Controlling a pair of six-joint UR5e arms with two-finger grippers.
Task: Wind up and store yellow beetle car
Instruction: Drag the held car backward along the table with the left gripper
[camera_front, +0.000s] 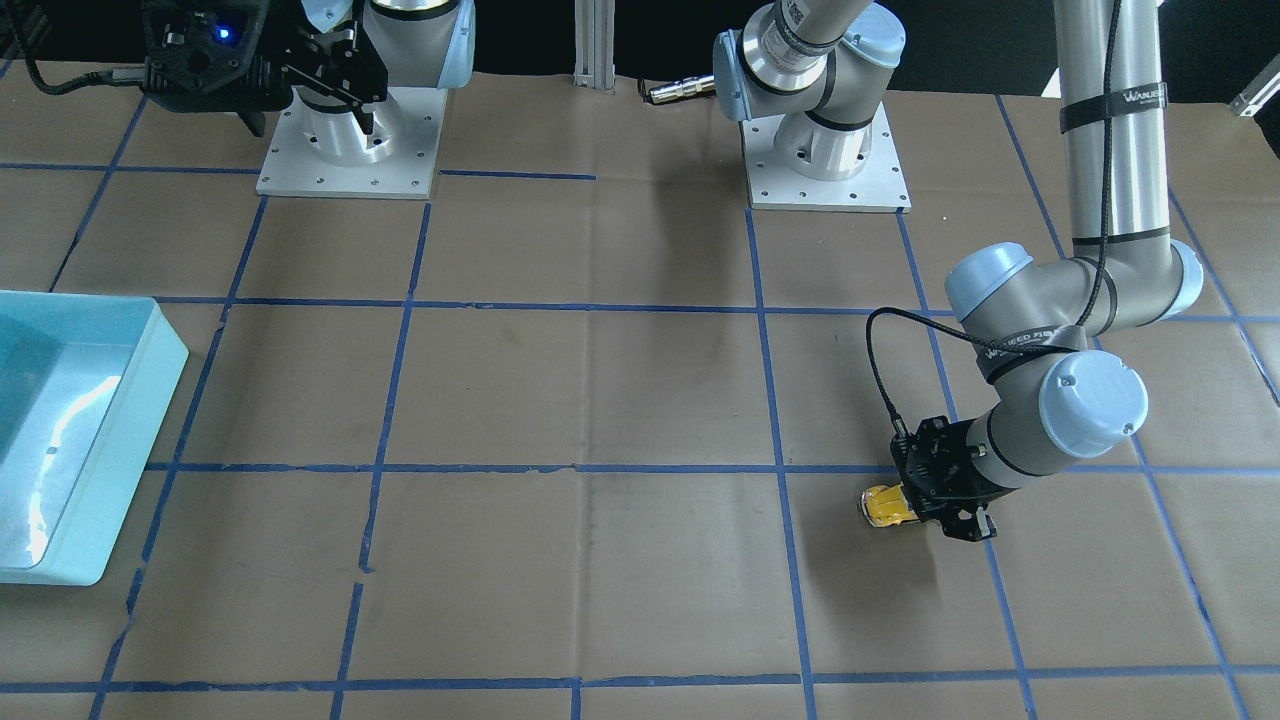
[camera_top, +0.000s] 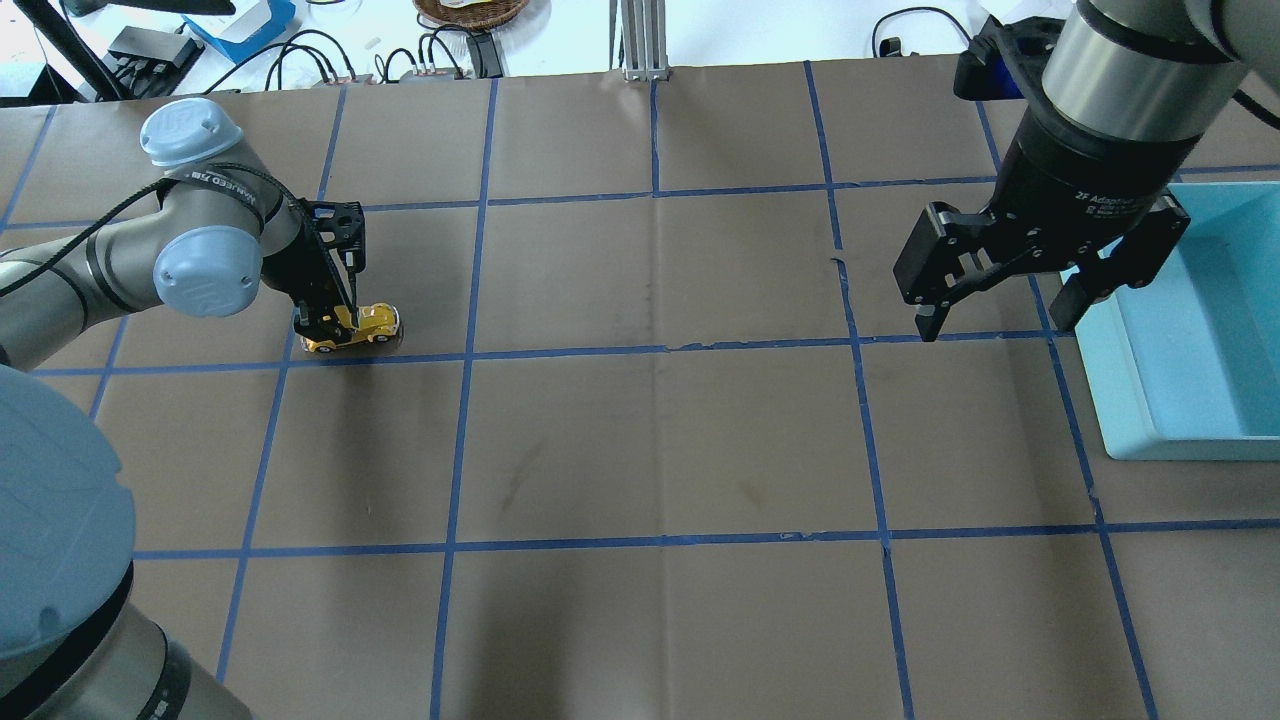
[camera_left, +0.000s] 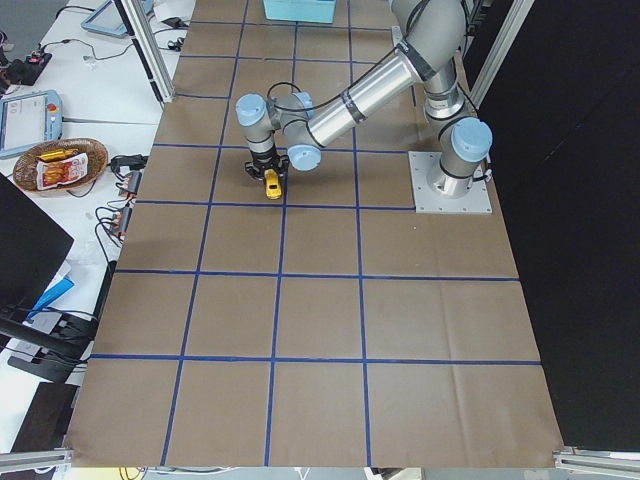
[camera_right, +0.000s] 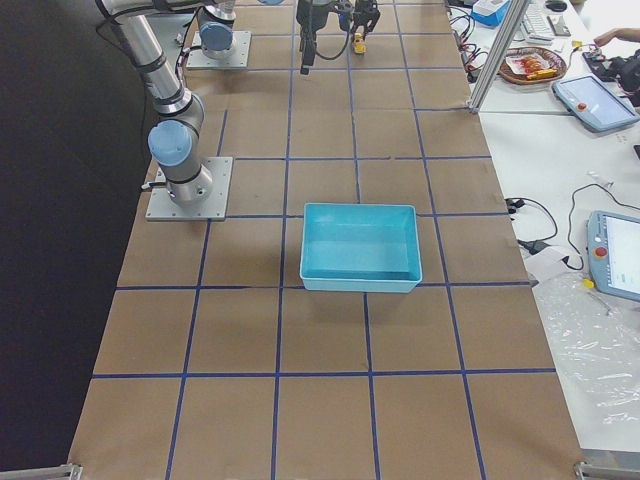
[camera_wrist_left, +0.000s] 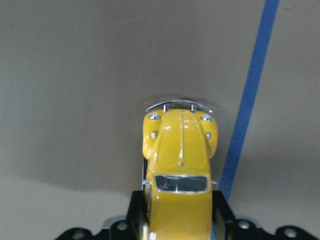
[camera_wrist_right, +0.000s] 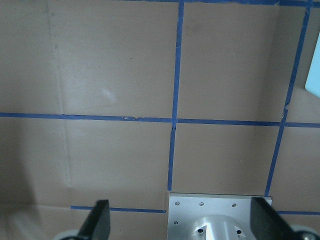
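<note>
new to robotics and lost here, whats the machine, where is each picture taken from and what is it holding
These are six camera views of one moment. The machine is two robot arms bolted to a brown table marked with blue tape. Four fixed cameras look from the front, from behind and above, and from each table end. Two more sit on the wrists. The left end effector, a two-finger clamp, is closed on the yellow beetle car, which seems to sit on the table. The right end effector hangs open, holding nothing, beside a blue bin.
</note>
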